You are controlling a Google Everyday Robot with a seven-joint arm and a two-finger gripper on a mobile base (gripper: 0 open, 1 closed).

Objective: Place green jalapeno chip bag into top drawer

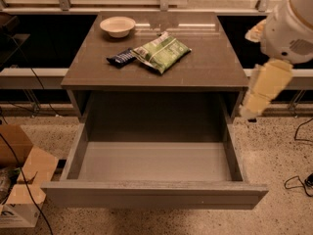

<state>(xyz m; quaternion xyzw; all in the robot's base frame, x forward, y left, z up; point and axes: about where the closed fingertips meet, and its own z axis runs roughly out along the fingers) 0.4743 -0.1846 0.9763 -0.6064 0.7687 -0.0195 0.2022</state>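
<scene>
The green jalapeno chip bag [161, 51] lies flat on the brown tabletop, a little in front of the middle. A small dark blue snack packet [121, 58] touches its left end. The top drawer [155, 163] is pulled wide open below the tabletop, and its grey inside holds nothing. My arm [288, 28] hangs at the right of the table. My gripper [246, 113] is at its lower end, beside the table's right front corner, well away from the bag and holding nothing that I can see.
A white bowl [118, 26] stands at the back left of the tabletop [205, 67]. Cardboard boxes [22, 180] sit on the floor left of the drawer. Cables [298, 180] lie on the floor at the right. A window ledge runs behind the table.
</scene>
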